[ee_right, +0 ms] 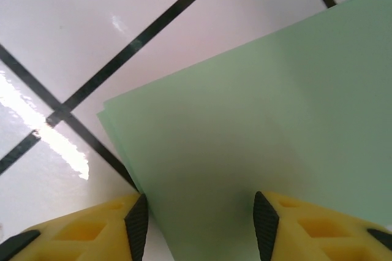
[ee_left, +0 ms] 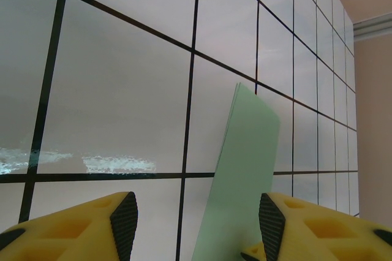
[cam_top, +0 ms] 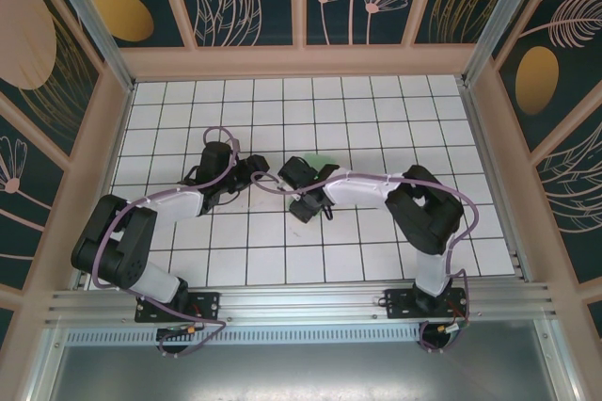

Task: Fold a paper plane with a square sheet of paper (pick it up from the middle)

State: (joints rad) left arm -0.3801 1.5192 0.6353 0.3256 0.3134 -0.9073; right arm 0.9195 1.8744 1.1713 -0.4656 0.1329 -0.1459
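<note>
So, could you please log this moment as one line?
stage: mid-fold | paper: green, two layers | left gripper: open, empty, paper beyond it | right gripper: open over paper

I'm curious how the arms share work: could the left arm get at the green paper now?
Probably yes. The green paper lies on the table beyond the open fingers of the left tool, and nothing blocks it. The right tool sits over the same sheet, so space is tight.

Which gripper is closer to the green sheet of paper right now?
Right, probably. The right gripper has the green sheet of paper spread close up between its open jaws. The left gripper has nothing between its jaws; the sheet lies on the table, farther off.
</note>
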